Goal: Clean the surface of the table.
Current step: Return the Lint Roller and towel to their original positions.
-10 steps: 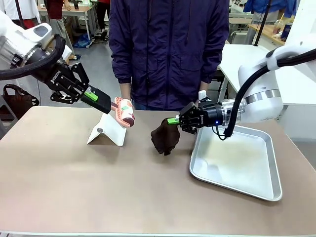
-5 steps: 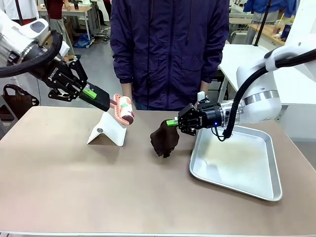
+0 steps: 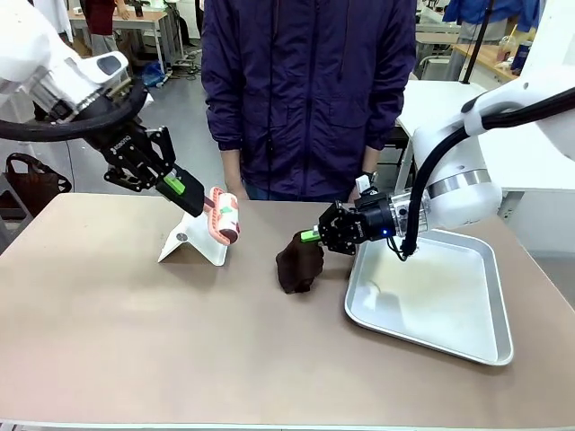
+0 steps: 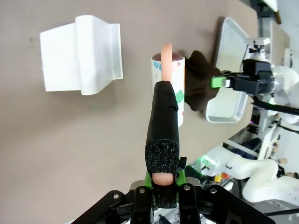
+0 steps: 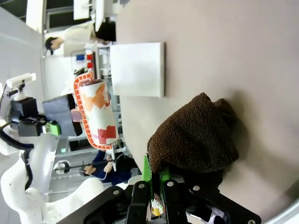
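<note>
A wide brown table [image 3: 180, 341] fills the foreground, with a person in a dark purple jacket [image 3: 310, 90] standing at its far edge. The left gripper [image 3: 190, 197] reaches in from the left, above the table, its jaws clamped on the black handle of a lint roller [image 3: 222, 216]. The roller has a salmon frame and a patterned roll, and hangs in the air just above a white stand [image 3: 193, 238] that sits on the table. In the left wrist view the handle runs straight out from between the closed fingers [image 4: 164, 184]. The right gripper [image 3: 312, 236] comes in from the right, pinching the top of a dark brown cloth [image 3: 298, 262]; the cloth's lower end rests on the table near the middle. Just right of the cloth lies a shiny metal tray [image 3: 429, 296].
</note>
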{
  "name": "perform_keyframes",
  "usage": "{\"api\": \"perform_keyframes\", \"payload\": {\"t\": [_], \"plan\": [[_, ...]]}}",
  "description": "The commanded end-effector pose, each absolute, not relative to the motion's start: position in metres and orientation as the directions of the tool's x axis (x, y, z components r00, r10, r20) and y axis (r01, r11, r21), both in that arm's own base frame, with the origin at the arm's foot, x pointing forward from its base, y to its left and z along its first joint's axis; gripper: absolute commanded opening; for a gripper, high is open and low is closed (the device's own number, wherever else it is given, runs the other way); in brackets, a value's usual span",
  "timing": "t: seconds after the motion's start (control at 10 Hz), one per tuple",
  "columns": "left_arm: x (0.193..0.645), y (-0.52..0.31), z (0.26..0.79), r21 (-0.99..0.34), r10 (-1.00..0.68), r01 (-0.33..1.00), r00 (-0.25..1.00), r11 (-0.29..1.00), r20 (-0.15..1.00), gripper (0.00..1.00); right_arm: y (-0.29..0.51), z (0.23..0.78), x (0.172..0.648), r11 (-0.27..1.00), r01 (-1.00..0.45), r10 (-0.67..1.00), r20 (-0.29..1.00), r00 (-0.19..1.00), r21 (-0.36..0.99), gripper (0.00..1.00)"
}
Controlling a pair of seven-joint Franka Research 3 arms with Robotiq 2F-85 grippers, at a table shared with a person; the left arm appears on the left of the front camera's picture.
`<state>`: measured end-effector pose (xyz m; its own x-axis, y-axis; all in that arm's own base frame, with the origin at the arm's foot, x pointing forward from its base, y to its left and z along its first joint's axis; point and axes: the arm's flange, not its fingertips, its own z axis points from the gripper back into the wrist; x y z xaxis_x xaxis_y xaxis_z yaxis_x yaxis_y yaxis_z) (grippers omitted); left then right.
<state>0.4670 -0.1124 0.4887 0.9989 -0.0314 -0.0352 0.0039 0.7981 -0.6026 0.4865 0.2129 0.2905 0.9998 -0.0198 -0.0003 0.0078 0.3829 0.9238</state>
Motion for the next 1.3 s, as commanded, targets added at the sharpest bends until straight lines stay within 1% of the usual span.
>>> {"api": "perform_keyframes", "payload": {"t": [0.0, 0.2, 0.3, 0.4, 0.5, 0.6, 0.7, 0.8, 0.9, 1.1, 1.2], "plan": [[0.487, -0.120, 0.497, -0.556, -0.039, 0.002, 0.998, 0.831, -0.055, 0.19, 0.216, 0.298, 0.490, 0.434, 0.030, -0.032, -0.018, 0.999, 0.900, 0.07], [0.506, -0.126, 0.491, -0.504, -0.027, -0.013, 0.997, 0.863, -0.073, 0.19, 0.214, 0.295, 0.492, 0.434, 0.041, -0.034, -0.029, 0.999, 0.900, 0.07], [0.517, -0.130, 0.486, -0.475, -0.036, -0.003, 0.997, 0.880, -0.072, 0.19, 0.214, 0.294, 0.493, 0.430, 0.040, -0.032, -0.029, 0.999, 0.902, 0.07], [0.526, -0.133, 0.482, -0.469, -0.074, 0.019, 0.992, 0.883, -0.099, 0.19, 0.214, 0.294, 0.493, 0.429, 0.039, -0.030, -0.029, 0.999, 0.903, 0.07], [0.534, -0.136, 0.477, -0.448, -0.051, 0.007, 0.995, 0.894, -0.087, 0.19, 0.214, 0.294, 0.493, 0.426, 0.037, -0.029, -0.027, 0.999, 0.904, 0.07], [0.544, -0.141, 0.470, -0.426, -0.095, 0.041, 0.990, 0.904, -0.107, 0.19, 0.213, 0.293, 0.494, 0.422, 0.039, -0.032, -0.029, 0.999, 0.906, 0.07], [0.552, -0.144, 0.464, -0.404, -0.076, 0.031, 0.992, 0.914, -0.097, 0.19, 0.212, 0.292, 0.494, 0.418, 0.040, -0.032, -0.030, 0.999, 0.908, 0.07], [0.560, -0.146, 0.458, -0.382, -0.082, 0.029, 0.989, 0.924, -0.124, 0.19, 0.211, 0.289, 0.495, 0.409, 0.054, -0.035, -0.043, 0.998, 0.911, 0.07], [0.563, -0.148, 0.454, -0.377, -0.100, 0.035, 0.983, 0.926, -0.154, 0.19, 0.211, 0.286, 0.497, 0.405, 0.060, -0.032, -0.052, 0.998, 0.913, 0.07], [0.564, -0.152, 0.450, -0.365, -0.072, 0.007, 0.984, 0.931, -0.165, 0.19, 0.210, 0.286, 0.497, 0.402, 0.061, -0.035, -0.051, 0.998, 0.914, 0.07], [0.564, -0.152, 0.446, -0.368, -0.074, -0.002, 0.978, 0.930, -0.194, 0.19, 0.210, 0.286, 0.497, 0.400, 0.058, -0.038, -0.047, 0.998, 0.915, 0.07]]}}
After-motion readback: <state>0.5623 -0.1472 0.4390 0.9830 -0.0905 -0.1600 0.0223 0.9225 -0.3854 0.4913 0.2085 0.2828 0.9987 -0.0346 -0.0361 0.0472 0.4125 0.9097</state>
